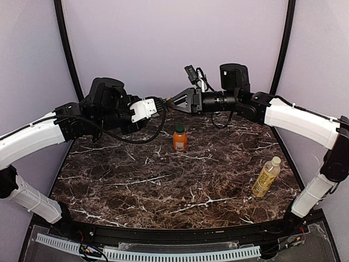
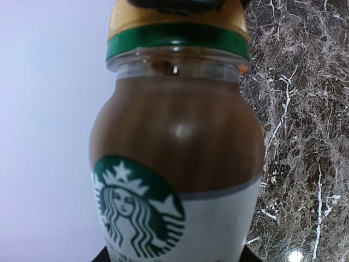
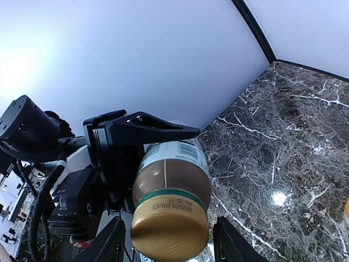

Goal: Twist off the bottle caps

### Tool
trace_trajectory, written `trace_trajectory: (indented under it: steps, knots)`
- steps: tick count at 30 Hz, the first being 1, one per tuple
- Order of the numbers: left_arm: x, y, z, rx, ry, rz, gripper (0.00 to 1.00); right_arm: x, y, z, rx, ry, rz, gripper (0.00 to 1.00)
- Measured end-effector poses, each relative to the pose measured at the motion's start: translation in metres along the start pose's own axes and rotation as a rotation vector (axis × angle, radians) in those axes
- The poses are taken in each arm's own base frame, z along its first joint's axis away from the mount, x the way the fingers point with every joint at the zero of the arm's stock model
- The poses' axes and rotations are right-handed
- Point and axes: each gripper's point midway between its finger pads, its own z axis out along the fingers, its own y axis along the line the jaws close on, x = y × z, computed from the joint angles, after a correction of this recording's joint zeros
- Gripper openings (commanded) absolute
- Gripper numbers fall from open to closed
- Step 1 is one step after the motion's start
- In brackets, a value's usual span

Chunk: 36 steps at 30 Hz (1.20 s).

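Tan cap (image 3: 169,224) on clear bottle (image 2: 174,164), mid-air at upper centre of top view. Left gripper (image 1: 159,107) clamps bottle body. Right gripper (image 3: 170,243) straddles cap, can't tell if gripping. Cap looks stiff, smooth, likely slippery; pinch opposite sides.

Both arms raised, wrists facing mid-air, left fingers (image 3: 163,130) clamped, right fingers (image 3: 112,245) apart.

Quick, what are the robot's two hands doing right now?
Left gripper: shut on the Starbucks bottle.
Right gripper: open, fingers either side of the tan cap, not clamped.
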Motion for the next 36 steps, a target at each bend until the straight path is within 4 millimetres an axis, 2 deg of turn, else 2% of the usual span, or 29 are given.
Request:
trace_trajectory:
  steps: [6, 9, 11, 15, 17, 25, 32, 33, 34, 36]
  knots:
    - [-0.001, -0.001, 0.000, 0.003, -0.003, 0.003, 0.41, -0.002, 0.001, -0.001, -0.005, -0.007, -0.004, 0.34]
    - [-0.001, -0.001, 0.000, 0.003, -0.002, 0.005, 0.40, -0.002, 0.000, 0.000, -0.003, -0.008, 0.001, 0.16]
    - [0.000, -0.002, 0.000, 0.005, -0.001, 0.007, 0.39, -0.001, 0.001, 0.000, -0.008, -0.004, 0.001, 0.00]
    - [0.000, -0.008, -0.001, 0.035, -0.005, 0.008, 0.37, 0.004, 0.002, 0.000, -0.021, 0.019, -0.039, 0.00]
    - [-0.001, -0.017, -0.004, 0.099, -0.014, 0.005, 0.36, 0.014, 0.003, 0.000, -0.029, 0.058, -0.098, 0.00]
    - [-0.004, -0.084, -0.047, 0.550, -0.042, -0.136, 0.36, 0.071, 0.038, -0.004, -0.093, 0.228, -0.572, 0.00]
    - [-0.005, -0.115, -0.071, 0.760, -0.037, -0.220, 0.35, 0.100, 0.054, -0.005, -0.113, 0.299, -0.926, 0.00]
    - [-0.006, -0.118, -0.073, 0.781, -0.036, -0.227, 0.35, 0.102, 0.056, -0.005, -0.117, 0.304, -0.972, 0.02]
    - [-0.006, -0.120, -0.075, 0.796, -0.038, -0.232, 0.35, 0.104, 0.057, -0.006, -0.121, 0.309, -1.016, 0.20]
    - [-0.008, -0.122, -0.077, 0.810, -0.044, -0.240, 0.35, 0.105, 0.059, -0.007, -0.125, 0.309, -1.078, 0.64]
